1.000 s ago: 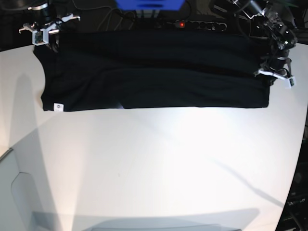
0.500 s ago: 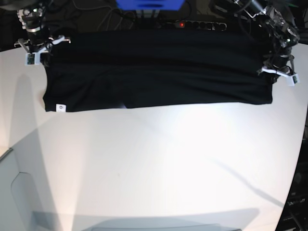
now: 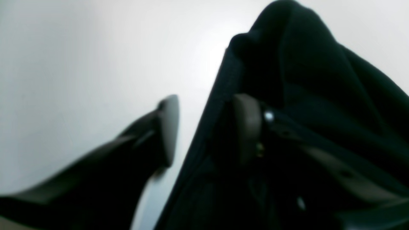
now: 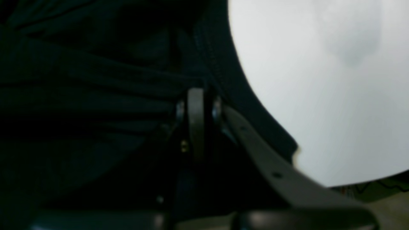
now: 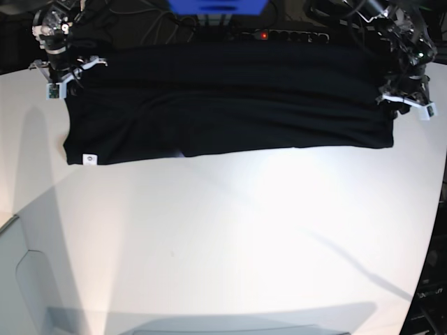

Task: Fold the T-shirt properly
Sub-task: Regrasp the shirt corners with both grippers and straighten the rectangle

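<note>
My left claw [image 3: 204, 131], clamped a moment ago, now gapes beside the freed hem of the large black cloth T-shirt [image 5: 230, 101], folded along the white bench's [image 5: 244, 237] far edge; right claw [image 4: 196, 124] pinches its other end.

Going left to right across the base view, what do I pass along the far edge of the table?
Right claw → small white label → black T-shirt → left claw.
</note>
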Tool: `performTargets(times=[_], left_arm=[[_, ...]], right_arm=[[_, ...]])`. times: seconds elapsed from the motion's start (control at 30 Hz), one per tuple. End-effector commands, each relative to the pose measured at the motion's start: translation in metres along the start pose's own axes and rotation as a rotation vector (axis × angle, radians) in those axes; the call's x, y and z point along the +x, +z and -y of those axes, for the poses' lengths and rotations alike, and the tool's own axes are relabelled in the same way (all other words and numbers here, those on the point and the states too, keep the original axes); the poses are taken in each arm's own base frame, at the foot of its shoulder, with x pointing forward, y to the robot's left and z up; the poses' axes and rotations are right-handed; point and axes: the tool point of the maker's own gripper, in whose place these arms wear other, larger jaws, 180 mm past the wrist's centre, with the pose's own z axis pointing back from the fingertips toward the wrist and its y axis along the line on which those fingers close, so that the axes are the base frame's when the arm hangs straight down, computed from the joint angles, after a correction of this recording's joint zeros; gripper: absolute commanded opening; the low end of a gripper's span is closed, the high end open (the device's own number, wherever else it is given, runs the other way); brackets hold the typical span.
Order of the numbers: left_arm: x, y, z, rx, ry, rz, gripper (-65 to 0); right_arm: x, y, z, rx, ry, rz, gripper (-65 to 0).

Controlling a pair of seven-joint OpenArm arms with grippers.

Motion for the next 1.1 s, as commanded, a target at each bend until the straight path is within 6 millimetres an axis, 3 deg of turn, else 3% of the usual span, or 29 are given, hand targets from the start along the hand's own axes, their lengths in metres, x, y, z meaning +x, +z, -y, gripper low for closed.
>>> performTargets(times=[0.0,0.17,0.27,0.47,0.7,0.8,0.97,1.07], left_arm=[[0.001,0.005,-0.008,0.027,-0.029,-0.020,-34.6],[0.023,0.019,-0.001,0.032,-0.090,0.040,-34.5],[0.031,0.027,0.010,0.028,-0.107,0.077,-34.5],[0.039,0.060,0.003,0.098,-0.112,0.142,-34.5],[0.015,0.081,-0.001,0.076,-0.037,0.127,-34.3],[0.018,0.092,0.003,0.030,0.013,0.165,-34.3],[0.063,0.121,0.013,-0.024,0.039,0.332,-34.3],[0.082,0.115,0.020,-0.024,0.034,0.384,-34.3]], right_arm=[[0.001,0.003,0.002,-0.010,0.003,-0.001,-57.7],[0.019,0.011,0.000,-0.025,0.015,0.048,-48.8],[0.036,0.018,0.000,-0.040,0.039,0.090,-48.4],[0.056,0.026,0.003,-0.060,0.071,0.136,-48.1],[0.057,0.026,0.003,-0.061,0.071,0.141,-47.8],[0.058,0.027,0.004,-0.063,0.065,0.146,-47.8],[0.062,0.027,0.000,-0.042,0.042,0.169,-47.8],[0.063,0.026,-0.001,-0.040,0.042,0.171,-47.8]])
